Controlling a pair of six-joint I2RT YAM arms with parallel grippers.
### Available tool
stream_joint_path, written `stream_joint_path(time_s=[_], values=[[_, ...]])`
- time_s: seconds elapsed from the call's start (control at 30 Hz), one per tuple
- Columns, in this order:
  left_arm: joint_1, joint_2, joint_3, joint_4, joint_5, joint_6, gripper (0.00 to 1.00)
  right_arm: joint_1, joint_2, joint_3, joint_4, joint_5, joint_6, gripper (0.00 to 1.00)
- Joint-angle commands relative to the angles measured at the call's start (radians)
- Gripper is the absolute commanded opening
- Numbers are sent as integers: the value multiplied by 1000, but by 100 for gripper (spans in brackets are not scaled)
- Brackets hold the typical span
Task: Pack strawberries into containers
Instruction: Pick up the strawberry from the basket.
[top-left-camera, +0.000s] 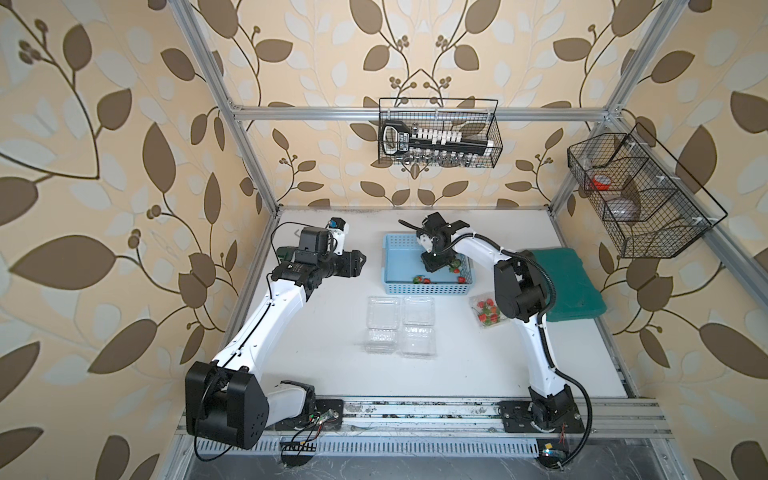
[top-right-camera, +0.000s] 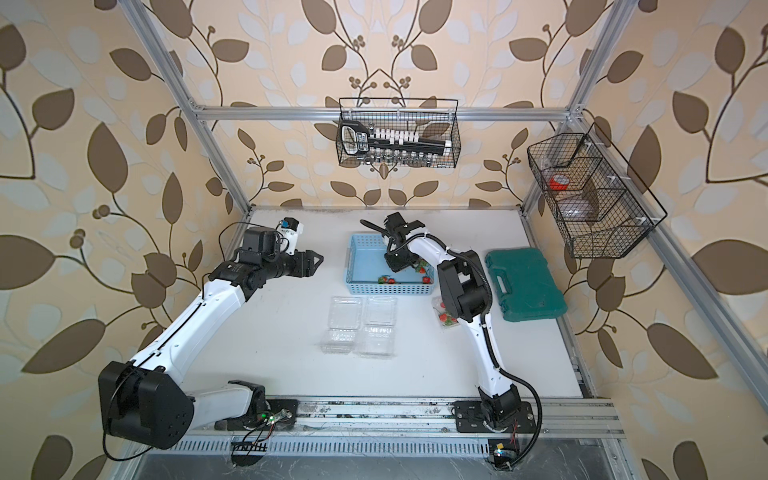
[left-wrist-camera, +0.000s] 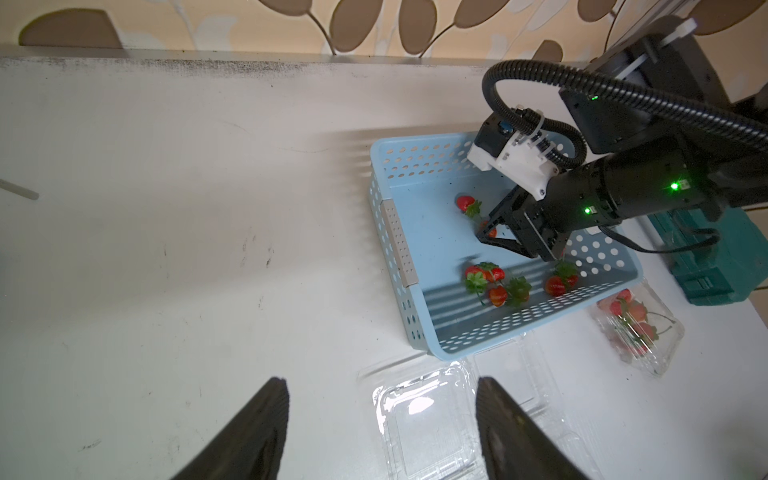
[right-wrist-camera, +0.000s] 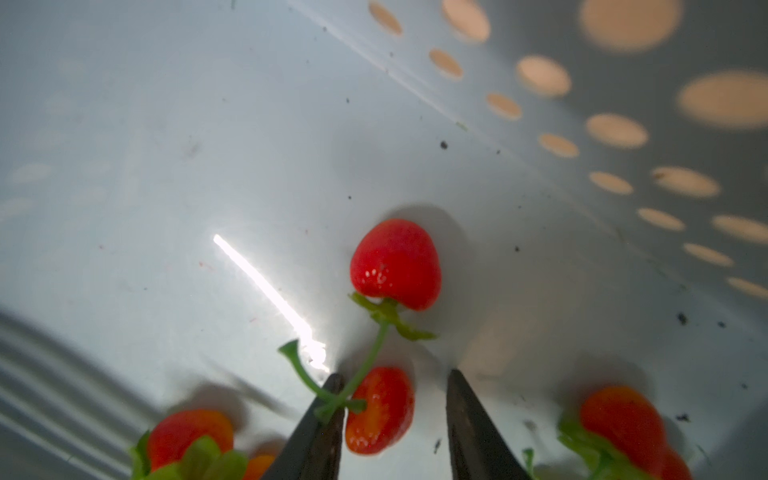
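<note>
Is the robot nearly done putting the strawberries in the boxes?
Not nearly. Done: one container beside the blue basket already holds berries. In hand: the right gripper is open around a strawberry in the basket, not yet gripping. Still to do: several more berries there, and two open containers are empty. The left gripper hovers open.

A light blue perforated basket (top-left-camera: 428, 288) stands toward the back of the white desk (top-left-camera: 332, 332), with a green plastic case (top-left-camera: 569, 286) lying near it on the right. Two black wire baskets hang on the leaf-patterned walls, the back basket (top-left-camera: 493, 141) and the side basket (top-left-camera: 665, 232), which holds a red roll (top-left-camera: 601, 181).
</note>
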Motion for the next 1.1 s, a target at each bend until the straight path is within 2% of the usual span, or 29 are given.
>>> stream_joint_path(time_s=[0.0, 0.23, 0.37, 0.5, 0.63, 0.8, 0.97, 1.07], values=[[1, 0, 3, -4, 12, 17, 73, 7, 46, 31, -2, 5, -13, 36], [1, -1, 3, -3, 12, 19, 73, 6, 48, 35, -15, -4, -5, 15], [1, -4, 3, -4, 13, 18, 73, 6, 18, 16, -19, -3, 4, 9], [1, -8, 4, -3, 11, 19, 73, 11, -63, -24, -16, 6, 16, 8], [1, -12, 4, -3, 12, 17, 73, 18, -189, -113, 22, -43, 37, 8], [0, -13, 3, -3, 12, 16, 73, 67, -341, -220, 36, -15, 64, 8], [1, -17, 3, -3, 8, 16, 73, 185, -545, -441, 90, -32, 124, 11], [1, -16, 5, -3, 6, 16, 73, 302, -672, -617, 157, -74, 192, 12]])
